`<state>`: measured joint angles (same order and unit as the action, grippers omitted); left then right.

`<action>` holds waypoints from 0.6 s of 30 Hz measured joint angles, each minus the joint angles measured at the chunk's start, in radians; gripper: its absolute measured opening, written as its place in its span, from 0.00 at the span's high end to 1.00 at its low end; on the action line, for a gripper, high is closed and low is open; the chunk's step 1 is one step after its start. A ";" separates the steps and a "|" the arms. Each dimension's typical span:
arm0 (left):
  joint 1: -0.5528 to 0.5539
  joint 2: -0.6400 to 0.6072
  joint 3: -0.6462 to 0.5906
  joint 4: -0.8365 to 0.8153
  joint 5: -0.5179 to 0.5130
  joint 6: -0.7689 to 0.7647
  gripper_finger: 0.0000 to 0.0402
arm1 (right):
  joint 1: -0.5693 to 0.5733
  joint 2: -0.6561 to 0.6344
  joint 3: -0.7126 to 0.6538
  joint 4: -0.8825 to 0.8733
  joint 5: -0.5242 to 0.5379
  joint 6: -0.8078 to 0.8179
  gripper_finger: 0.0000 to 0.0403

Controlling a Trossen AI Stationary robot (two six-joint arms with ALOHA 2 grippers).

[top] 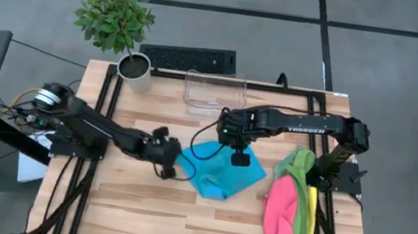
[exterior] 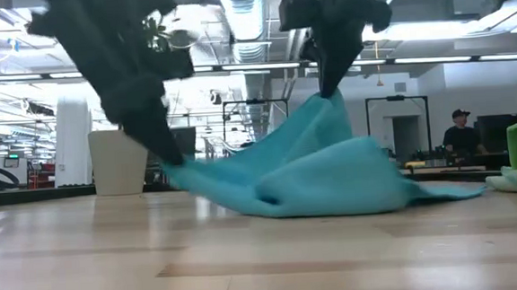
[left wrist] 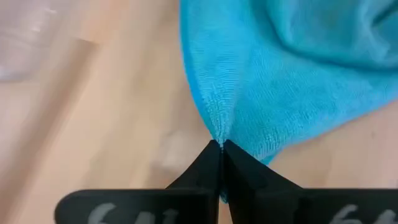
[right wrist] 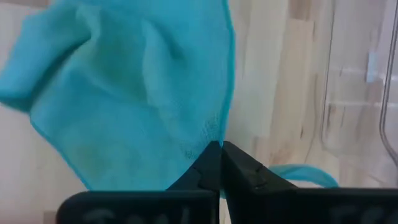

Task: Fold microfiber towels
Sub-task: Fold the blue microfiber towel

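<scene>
**Mid-tabletop: both arms pinch a blue towel**

On the wooden tabletop [top: 139,206], the blue towel [top: 222,172] lies bunched. Left gripper [top: 172,161] and right gripper [top: 238,152] each have jaws closed on an edge. Spreading it flat seems underway; next, pull apart evenly. Only the overhead view shows the waiting pile of towels [top: 294,211].

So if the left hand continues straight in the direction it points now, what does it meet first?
The blue towel: the left hand already pinches its edge, and more of the cloth lies directly ahead. Beyond that, probably the right hand, though depth is unclear.
</scene>
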<state>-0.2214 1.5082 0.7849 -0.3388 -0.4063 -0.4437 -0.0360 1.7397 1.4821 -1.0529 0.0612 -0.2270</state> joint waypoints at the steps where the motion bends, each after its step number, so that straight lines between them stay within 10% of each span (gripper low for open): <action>1: 0.000 -0.032 -0.002 -0.047 -0.004 0.000 1.00 | -0.004 0.000 -0.010 0.012 0.001 0.011 0.91; 18: 0.023 -0.204 -0.001 -0.297 -0.075 0.008 1.00 | -0.192 0.000 -0.166 0.239 0.044 -0.057 0.54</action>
<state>-0.1986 1.3041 0.7841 -0.6356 -0.4818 -0.4361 -0.2283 1.7397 1.3164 -0.8139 0.1051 -0.2838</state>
